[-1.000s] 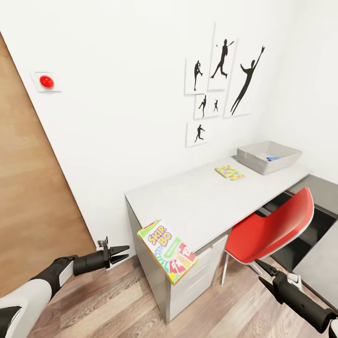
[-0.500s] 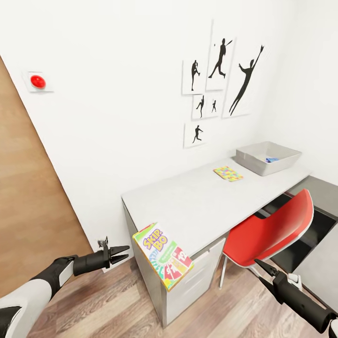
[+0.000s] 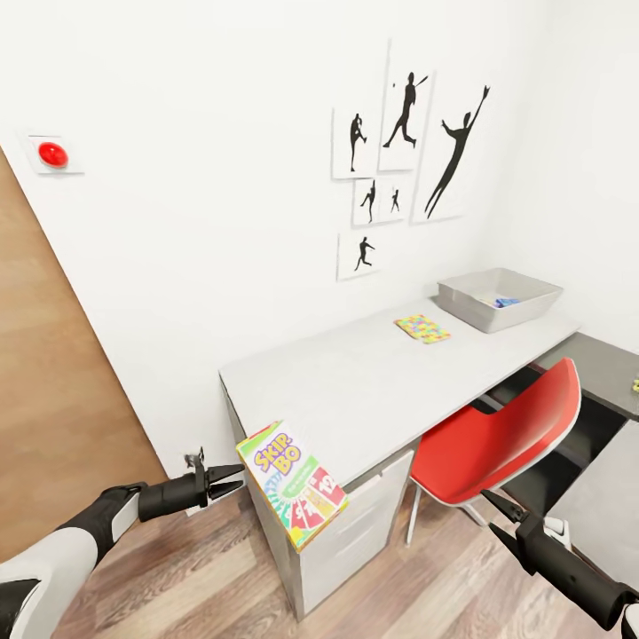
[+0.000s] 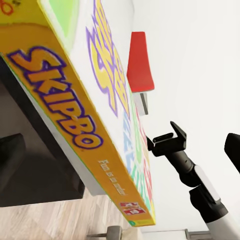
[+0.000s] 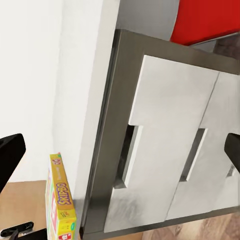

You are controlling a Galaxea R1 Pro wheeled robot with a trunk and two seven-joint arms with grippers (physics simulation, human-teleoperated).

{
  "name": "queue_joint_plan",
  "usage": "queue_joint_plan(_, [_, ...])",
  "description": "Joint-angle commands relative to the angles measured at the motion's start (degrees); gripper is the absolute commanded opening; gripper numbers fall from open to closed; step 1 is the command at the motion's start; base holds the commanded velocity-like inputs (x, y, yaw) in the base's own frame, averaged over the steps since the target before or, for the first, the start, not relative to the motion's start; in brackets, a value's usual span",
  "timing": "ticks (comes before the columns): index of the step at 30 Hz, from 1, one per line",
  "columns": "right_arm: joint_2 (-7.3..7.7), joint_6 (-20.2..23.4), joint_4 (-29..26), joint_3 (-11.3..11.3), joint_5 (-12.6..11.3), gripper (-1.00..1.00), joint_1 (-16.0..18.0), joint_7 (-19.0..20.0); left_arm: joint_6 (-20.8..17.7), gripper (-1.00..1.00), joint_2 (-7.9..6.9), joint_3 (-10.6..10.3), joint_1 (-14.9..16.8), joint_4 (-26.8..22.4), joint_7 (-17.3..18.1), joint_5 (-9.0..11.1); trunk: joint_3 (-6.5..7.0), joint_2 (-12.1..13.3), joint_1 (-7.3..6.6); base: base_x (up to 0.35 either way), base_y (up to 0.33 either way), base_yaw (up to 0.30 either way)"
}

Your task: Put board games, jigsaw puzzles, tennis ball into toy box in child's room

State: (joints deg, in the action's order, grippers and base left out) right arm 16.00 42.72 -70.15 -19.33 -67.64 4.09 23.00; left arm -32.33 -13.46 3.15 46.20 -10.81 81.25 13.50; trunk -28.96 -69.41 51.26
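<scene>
A SKIP-BO board game [image 3: 291, 486] with a green edge lies on the table's near corner. My left gripper [image 3: 236, 477] is open beside its left edge. Its yellow side fills the left wrist view [image 4: 75, 125] and it stands edge-on in the right wrist view [image 5: 61, 205]. My right gripper [image 3: 495, 513] is low at the right, open and holding nothing. On the table [image 3: 355, 390] also lie one multicolour jigsaw puzzle [image 3: 422, 327] and, at the far end, the grey toy box [image 3: 461, 297] with a small blue thing [image 3: 508, 303] inside.
A red chair [image 3: 497, 435] is tucked under the table's right half. White drawers [image 5: 170, 150] face my right gripper. A dark grey cabinet [image 3: 612, 368] stands at the right, with a tiny yellow-green speck [image 3: 635, 385] on it. A brown door [image 3: 53, 373] is at the left.
The whole picture has slid left, so the camera has turned right. Both arms keep their places relative to me.
</scene>
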Motion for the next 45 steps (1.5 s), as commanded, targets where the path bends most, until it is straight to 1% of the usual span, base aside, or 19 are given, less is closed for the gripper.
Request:
queue_joint_plan(1, [-0.01,0.34,0.02,-0.09,-0.04,1.0,0.04,0.11,-0.61,1.0,0.01,0.3,0.03,0.0,0.25,-0.33,-0.06,-0.03,0.0,0.0,-0.06,0.0])
queue_joint_plan(27, [-0.05,0.28,0.02,-0.09,-0.04,1.0,0.04,0.11,-0.61,1.0,0.01,0.33,-0.03,0.0,0.4,-0.31,-0.06,-0.03,0.0,0.0,-0.01,0.0])
queue_joint_plan(35, [-0.07,0.26,0.02,-0.09,-0.04,1.0,0.04,0.11,-0.62,1.0,0.01,0.3,-0.03,0.0,0.4,-0.31,-0.06,-0.03,0.0,0.0,-0.132,0.0])
queue_joint_plan(45, [-0.09,0.26,0.02,-0.09,0.04,1.0,0.04,0.11,-0.63,1.0,0.01,0.32,0.01,0.0,0.55,-0.31,-0.06,-0.03,0.0,0.0,-0.025,0.0])
